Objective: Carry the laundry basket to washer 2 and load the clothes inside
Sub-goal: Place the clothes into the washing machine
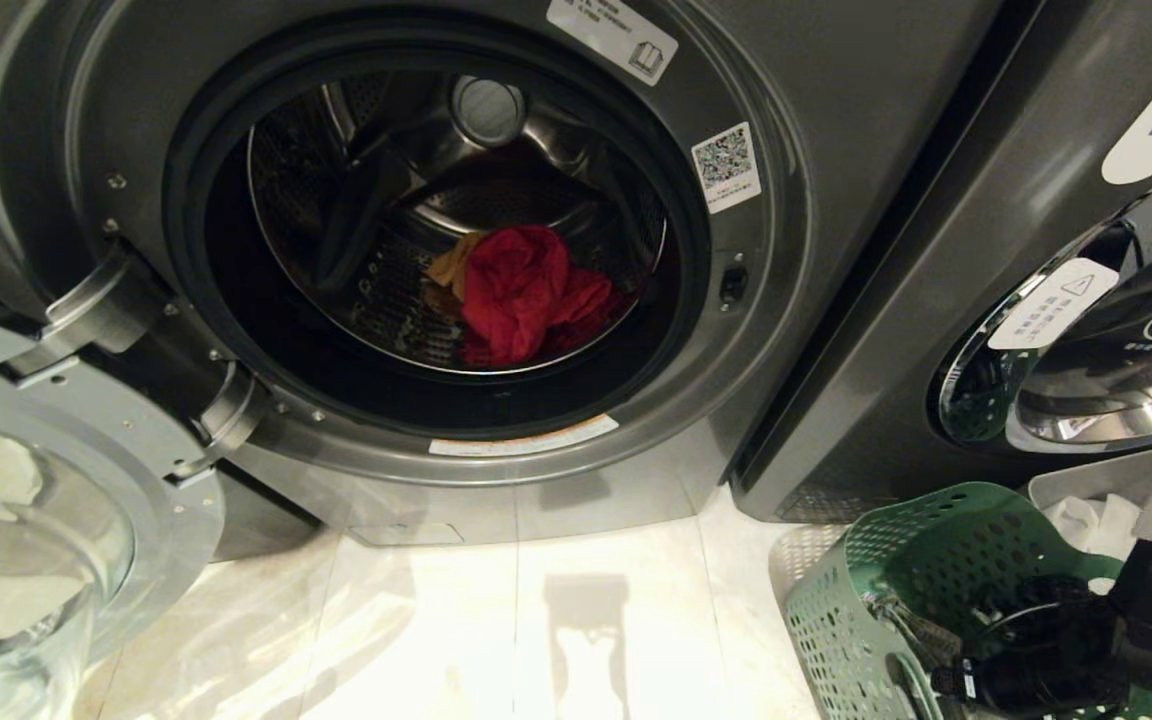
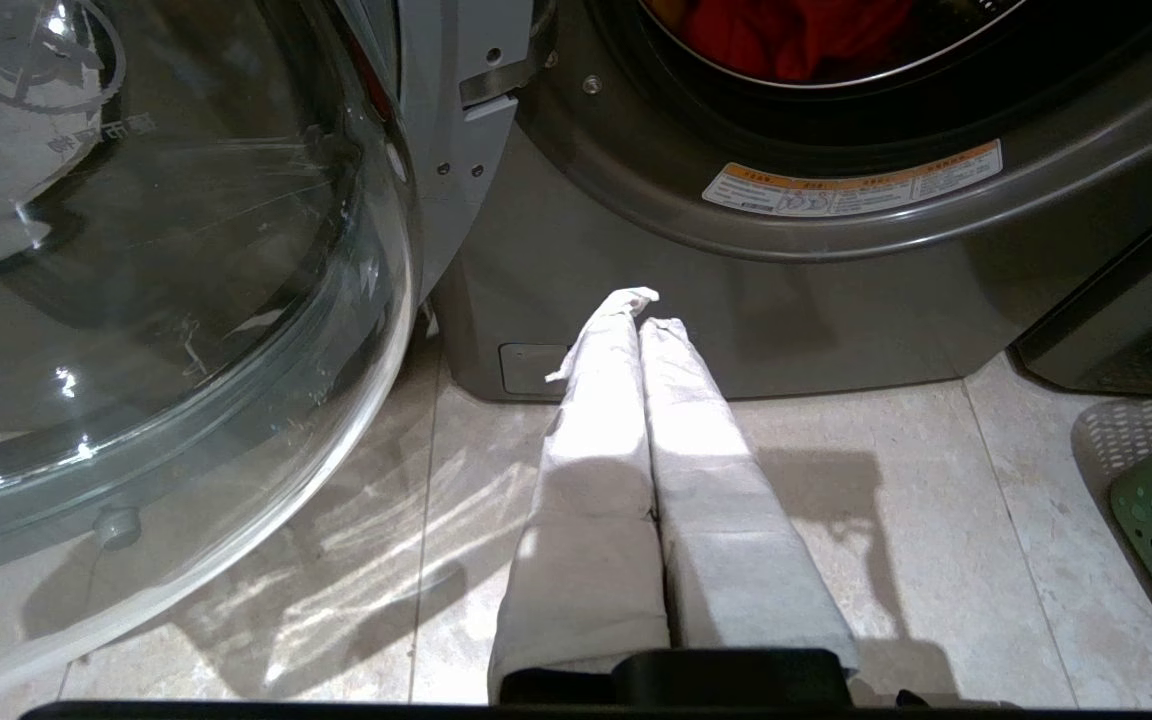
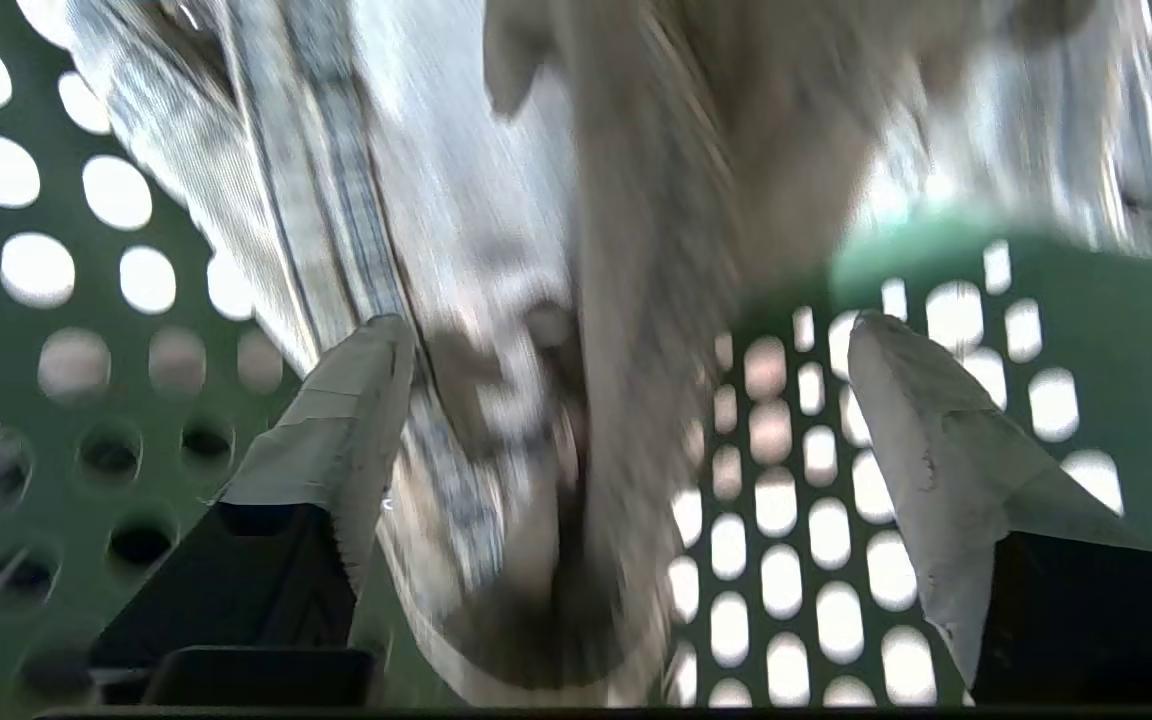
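Washer 2 [image 1: 816,200] stands with its round door [image 1: 56,520] swung open to the left. In its drum lie a pinkish-red garment [image 1: 516,290] and, behind it, a bit of yellow cloth [image 1: 454,262]. The green laundry basket [image 1: 896,560] sits on the floor at the lower right. My right arm [image 1: 1066,640] reaches down into it. Inside, my right gripper [image 3: 626,322] is open, its fingers spread either side of a grey-olive garment [image 3: 496,300] against the perforated wall [image 3: 1116,290]. My left gripper [image 2: 644,315] is shut and empty, low over the floor before the washer.
The washer marked "1" [image 1: 1036,200] stands to the right. Behind the basket is a grey bin [image 1: 1066,485] holding white bags [image 1: 1086,520]. The open glass door [image 2: 136,300] juts out on the left. Pale floor tiles [image 1: 536,620] lie in front.
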You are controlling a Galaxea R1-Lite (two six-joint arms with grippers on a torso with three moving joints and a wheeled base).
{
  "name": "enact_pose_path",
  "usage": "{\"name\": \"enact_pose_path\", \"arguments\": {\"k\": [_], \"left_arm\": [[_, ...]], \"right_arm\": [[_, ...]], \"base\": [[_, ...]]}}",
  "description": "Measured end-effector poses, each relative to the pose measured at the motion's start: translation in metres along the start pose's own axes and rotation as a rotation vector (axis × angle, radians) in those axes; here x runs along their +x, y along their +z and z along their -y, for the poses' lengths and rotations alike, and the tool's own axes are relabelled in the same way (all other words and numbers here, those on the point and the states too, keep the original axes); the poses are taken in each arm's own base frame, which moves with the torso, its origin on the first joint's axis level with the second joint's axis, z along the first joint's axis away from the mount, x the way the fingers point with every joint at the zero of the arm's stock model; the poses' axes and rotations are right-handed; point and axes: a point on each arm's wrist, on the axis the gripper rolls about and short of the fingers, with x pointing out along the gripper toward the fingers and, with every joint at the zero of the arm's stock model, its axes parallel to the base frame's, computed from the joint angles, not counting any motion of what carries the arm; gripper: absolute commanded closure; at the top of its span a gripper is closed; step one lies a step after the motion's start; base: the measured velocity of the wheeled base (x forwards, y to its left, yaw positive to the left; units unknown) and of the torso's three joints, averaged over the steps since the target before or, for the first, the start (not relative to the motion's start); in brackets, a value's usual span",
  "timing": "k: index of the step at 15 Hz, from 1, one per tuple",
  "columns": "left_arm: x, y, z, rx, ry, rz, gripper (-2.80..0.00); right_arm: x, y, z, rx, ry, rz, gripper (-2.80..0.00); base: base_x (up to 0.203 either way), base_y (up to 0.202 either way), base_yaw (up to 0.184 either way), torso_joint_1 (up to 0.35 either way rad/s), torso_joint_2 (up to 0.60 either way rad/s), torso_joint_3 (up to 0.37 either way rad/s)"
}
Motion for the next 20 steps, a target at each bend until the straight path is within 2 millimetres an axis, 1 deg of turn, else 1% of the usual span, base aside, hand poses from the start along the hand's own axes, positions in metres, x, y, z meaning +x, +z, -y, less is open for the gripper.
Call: {"name": "enact_pose_path", "arguments": {"k": [3, 6, 10, 13, 14, 17, 20], "left_arm": [[0.0, 0.0, 0.0, 0.0, 0.0, 0.0, 0.0], [0.0, 0.0, 0.0, 0.0, 0.0, 0.0, 0.0], [0.0, 0.0, 0.0, 0.0, 0.0, 0.0, 0.0], [0.0, 0.0, 0.0, 0.0, 0.0, 0.0, 0.0], [0.0, 0.0, 0.0, 0.0, 0.0, 0.0, 0.0], [0.0, 0.0, 0.0, 0.0, 0.0, 0.0, 0.0], [0.0, 0.0, 0.0, 0.0, 0.0, 0.0, 0.0]], "right_arm": [[0.017, -0.007, -0.013, -0.082, -0.016, 0.07, -2.8], [0.039, -0.013, -0.019, -0.146, -0.086, 0.135, -2.8], [0.072, -0.01, -0.013, -0.165, -0.145, 0.187, -2.8], [0.088, -0.013, -0.009, -0.161, -0.148, 0.186, -2.8], [0.091, -0.013, -0.008, -0.16, -0.148, 0.187, 0.0], [0.1, -0.013, -0.006, -0.157, -0.147, 0.191, 0.0], [0.098, -0.011, -0.004, -0.15, -0.15, 0.184, 0.0]], "base": [[0.0, 0.0, 0.0, 0.0, 0.0, 0.0], [0.0, 0.0, 0.0, 0.0, 0.0, 0.0], [0.0, 0.0, 0.0, 0.0, 0.0, 0.0], [0.0, 0.0, 0.0, 0.0, 0.0, 0.0], [0.0, 0.0, 0.0, 0.0, 0.0, 0.0], [0.0, 0.0, 0.0, 0.0, 0.0, 0.0], [0.0, 0.0, 0.0, 0.0, 0.0, 0.0]]}}
